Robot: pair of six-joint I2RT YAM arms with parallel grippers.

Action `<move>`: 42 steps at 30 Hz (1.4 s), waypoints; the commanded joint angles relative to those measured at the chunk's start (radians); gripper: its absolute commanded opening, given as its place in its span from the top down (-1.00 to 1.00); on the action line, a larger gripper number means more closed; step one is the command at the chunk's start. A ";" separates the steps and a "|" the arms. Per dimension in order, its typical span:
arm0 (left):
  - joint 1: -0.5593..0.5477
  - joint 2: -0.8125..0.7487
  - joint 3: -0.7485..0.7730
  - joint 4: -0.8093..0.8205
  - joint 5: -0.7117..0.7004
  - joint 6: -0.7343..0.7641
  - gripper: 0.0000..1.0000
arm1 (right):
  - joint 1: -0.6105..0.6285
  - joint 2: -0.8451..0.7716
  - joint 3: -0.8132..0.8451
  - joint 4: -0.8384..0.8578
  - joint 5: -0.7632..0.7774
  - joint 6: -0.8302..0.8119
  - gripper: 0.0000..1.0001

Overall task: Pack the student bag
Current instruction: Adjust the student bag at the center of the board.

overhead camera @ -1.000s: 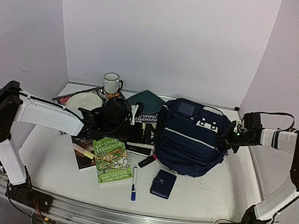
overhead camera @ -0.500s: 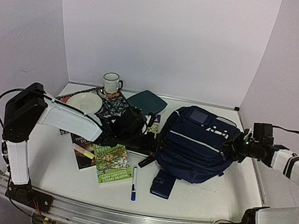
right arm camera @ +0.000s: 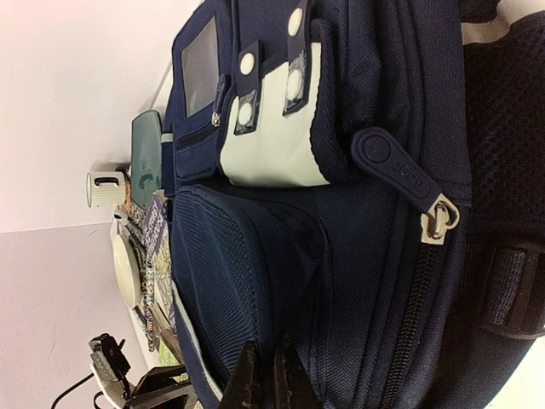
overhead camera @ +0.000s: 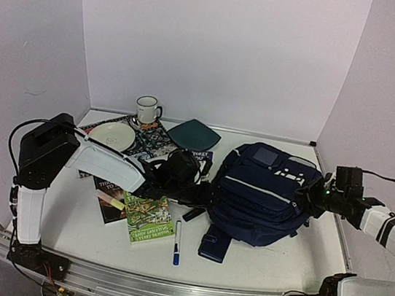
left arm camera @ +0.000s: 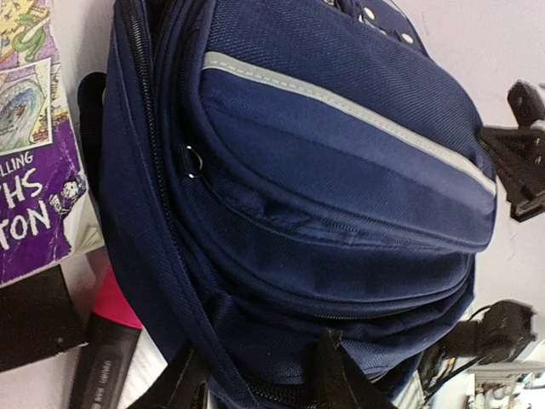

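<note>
The student bag (overhead camera: 264, 194), a large navy backpack with a pale stripe, lies on its back at the table's right half. My left gripper (overhead camera: 206, 192) reaches across to its left edge. In the left wrist view the bag (left arm camera: 324, 170) fills the frame, and my left gripper (left arm camera: 260, 383) has a fold of fabric beside a zipper held between its fingers. My right gripper (overhead camera: 313, 197) is at the bag's right side. In the right wrist view its tips (right arm camera: 268, 375) are nearly together, pinching a thin ridge of the bag (right arm camera: 341, 256).
A navy wallet (overhead camera: 215, 243), a blue pen (overhead camera: 177, 242) and a green book (overhead camera: 147, 218) lie in front of the bag. A pink highlighter (left arm camera: 111, 341) and a purple book (left arm camera: 34, 170) sit by its left edge. Behind are a white plate (overhead camera: 112, 135), a mug (overhead camera: 146, 110) and a teal plate (overhead camera: 194, 133).
The bag has slid right and toward the front with my right gripper pulling it. My left arm followed it rightward and its jaws narrowed onto the bag's edge.
</note>
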 commanded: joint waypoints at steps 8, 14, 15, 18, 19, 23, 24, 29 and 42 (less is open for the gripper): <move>0.039 -0.108 0.105 0.150 0.071 0.116 1.00 | 0.069 -0.061 0.116 -0.034 -0.130 -0.077 1.00; 0.150 -0.179 0.041 0.147 0.114 0.207 1.00 | 0.150 -0.032 0.140 -0.077 -0.123 -0.138 1.00; 0.171 -0.183 0.028 0.146 0.131 0.216 1.00 | 0.169 -0.022 0.139 -0.079 -0.118 -0.149 1.00; 0.211 -0.196 -0.006 0.140 0.156 0.278 1.00 | 0.223 0.026 0.137 -0.086 -0.102 -0.176 0.98; 0.220 -0.199 -0.014 0.135 0.158 0.303 1.00 | 0.241 0.045 0.136 -0.086 -0.100 -0.184 0.98; 0.260 -0.189 -0.034 0.113 0.165 0.402 1.00 | 0.306 0.121 0.144 -0.095 -0.083 -0.225 0.96; 0.272 -0.180 -0.034 0.106 0.169 0.419 1.00 | 0.313 0.137 0.147 -0.102 -0.075 -0.238 0.96; 0.311 -0.134 -0.019 0.059 0.159 0.499 1.00 | 0.315 0.222 0.204 -0.186 -0.069 -0.321 0.65; 0.314 -0.055 0.089 -0.079 0.122 0.656 0.93 | 0.198 0.369 0.390 -0.391 -0.061 -0.604 -0.18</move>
